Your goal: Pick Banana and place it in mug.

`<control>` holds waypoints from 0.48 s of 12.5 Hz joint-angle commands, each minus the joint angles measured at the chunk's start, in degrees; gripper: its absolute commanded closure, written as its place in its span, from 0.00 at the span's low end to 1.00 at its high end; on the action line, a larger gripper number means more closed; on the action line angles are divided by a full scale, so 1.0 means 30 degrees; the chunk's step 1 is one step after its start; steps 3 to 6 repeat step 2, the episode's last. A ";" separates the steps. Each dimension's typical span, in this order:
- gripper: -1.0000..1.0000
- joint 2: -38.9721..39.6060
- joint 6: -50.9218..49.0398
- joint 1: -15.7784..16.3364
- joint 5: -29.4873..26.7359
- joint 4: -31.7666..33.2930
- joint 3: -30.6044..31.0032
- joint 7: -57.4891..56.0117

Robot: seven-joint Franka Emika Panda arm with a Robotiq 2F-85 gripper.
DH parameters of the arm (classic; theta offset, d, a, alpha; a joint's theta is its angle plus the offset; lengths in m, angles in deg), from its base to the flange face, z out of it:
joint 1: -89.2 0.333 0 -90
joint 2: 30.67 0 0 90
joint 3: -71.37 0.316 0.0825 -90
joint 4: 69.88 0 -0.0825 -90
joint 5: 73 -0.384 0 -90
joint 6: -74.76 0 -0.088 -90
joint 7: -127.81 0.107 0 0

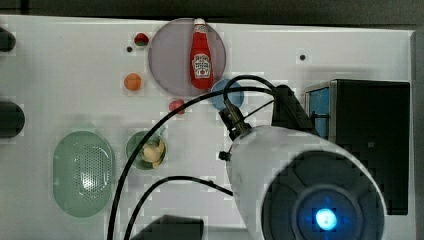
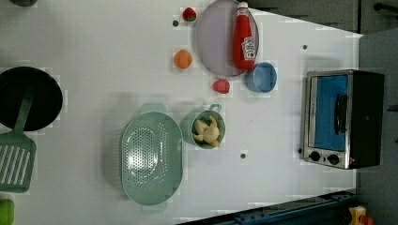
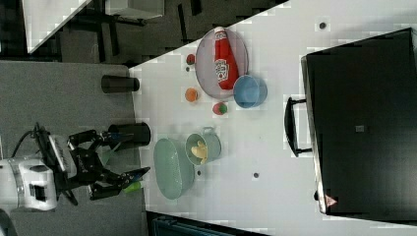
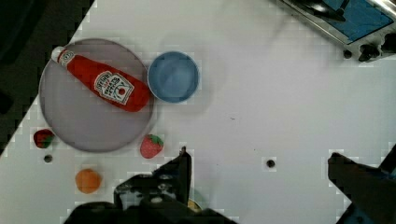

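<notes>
The banana (image 2: 208, 131) lies inside the mug (image 2: 189, 127), its pale curve resting against the teal wall, and the mug stands on the white table (image 2: 94, 56) touching or just beside the pale green perforated basket (image 2: 151, 158), toward the table edge at the bottom of the left view. My pincer (image 3: 136, 178) is raised well clear of the mug, and in the wrist view its two fingers (image 4: 180, 170) stand wide apart with nothing between them.

Toward the table edge at the top of the left view, the ketchup bottle (image 2: 244, 37) lies flat on the grey plate (image 2: 213, 42). The blue bowl (image 2: 261, 77) sits just beside the plate, a strawberry (image 2: 221, 86) near them, the orange ball (image 2: 182, 59) on the plate's other side. The toaster oven (image 2: 342, 119) stands by the table edge at the left view's right.
</notes>
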 commanded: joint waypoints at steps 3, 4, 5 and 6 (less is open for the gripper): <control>0.00 0.0168 -0.0453 0.0045 0.0501 0.0077 0.0175 -0.1402; 0.00 0.0168 -0.0453 0.0045 0.0501 0.0077 0.0175 -0.1402; 0.00 0.0168 -0.0453 0.0045 0.0501 0.0077 0.0175 -0.1402; 0.00 0.0168 -0.0453 0.0045 0.0501 0.0077 0.0175 -0.1402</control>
